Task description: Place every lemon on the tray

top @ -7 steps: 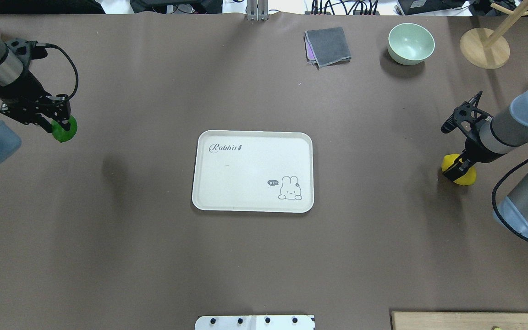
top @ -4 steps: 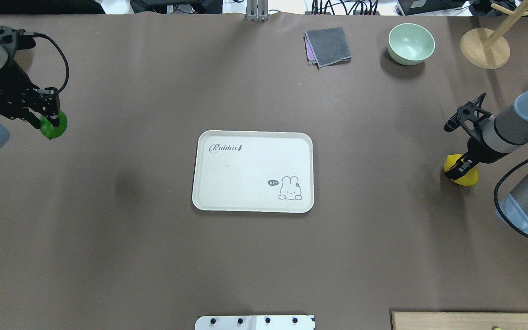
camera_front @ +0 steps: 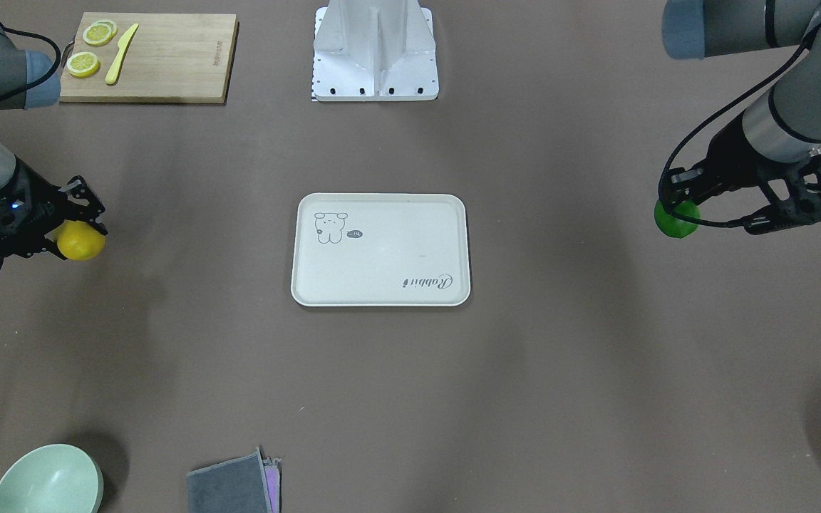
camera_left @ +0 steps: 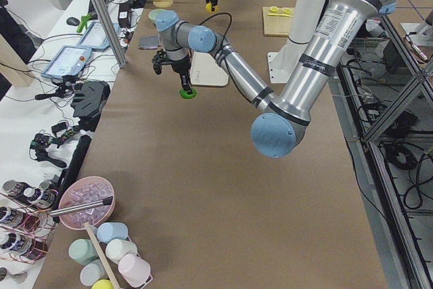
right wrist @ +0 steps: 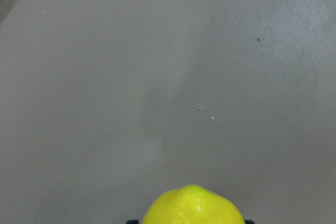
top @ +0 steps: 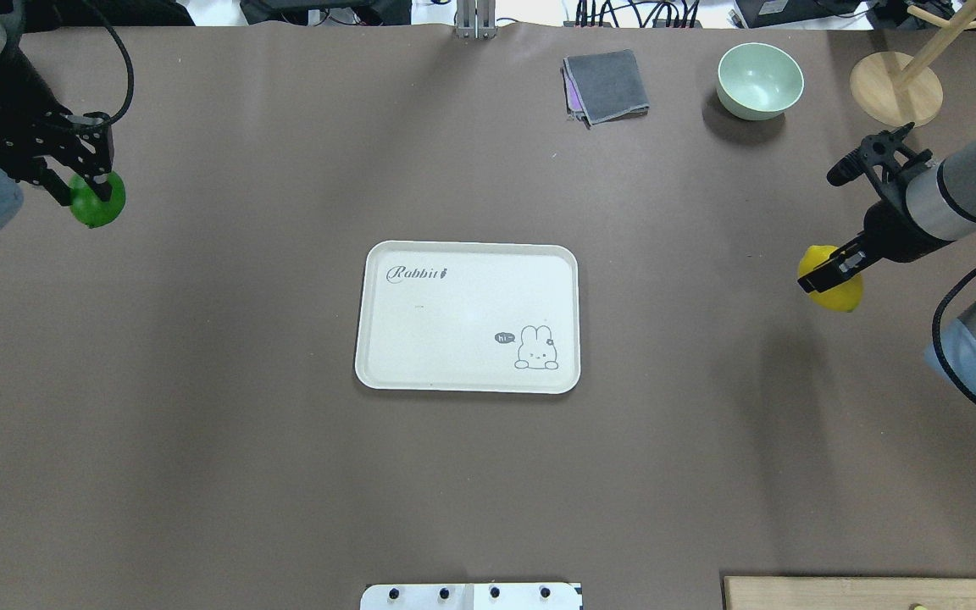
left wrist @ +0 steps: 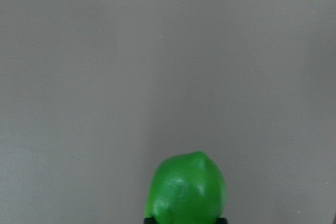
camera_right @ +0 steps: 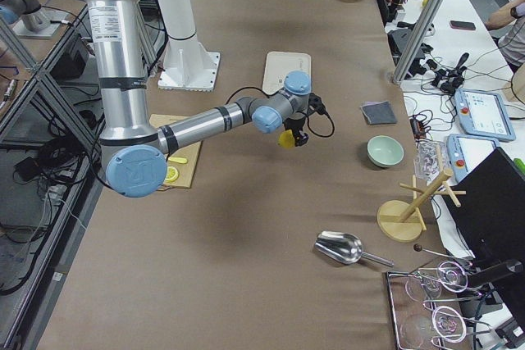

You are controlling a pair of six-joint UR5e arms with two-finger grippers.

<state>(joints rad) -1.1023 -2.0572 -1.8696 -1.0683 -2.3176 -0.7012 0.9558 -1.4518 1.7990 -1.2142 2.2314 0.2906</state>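
The off-white tray [top: 467, 318] with a rabbit drawing and "Rabbit" script lies empty at the table's middle; it also shows in the front view [camera_front: 380, 249]. My left gripper [top: 85, 199] is shut on the green lemon [top: 100, 203] and holds it above the table at the far left; the lemon fills the bottom of the left wrist view [left wrist: 187, 191] and shows in the front view [camera_front: 675, 219]. My right gripper [top: 827, 275] is shut on the yellow lemon [top: 834, 288], held above the table at the right; it shows too in the right wrist view [right wrist: 193, 205] and the front view [camera_front: 81, 241].
A green bowl [top: 759, 80] and a grey folded cloth [top: 607, 85] sit at the far edge. A wooden stand base [top: 895, 89] is at the far right. A cutting board [camera_front: 147, 57] with lemon slices and a yellow knife lies near my base.
Both grippers have risen with their lemons. The left one moved toward the far edge and left; the right one moved toward the far edge and slightly inward.
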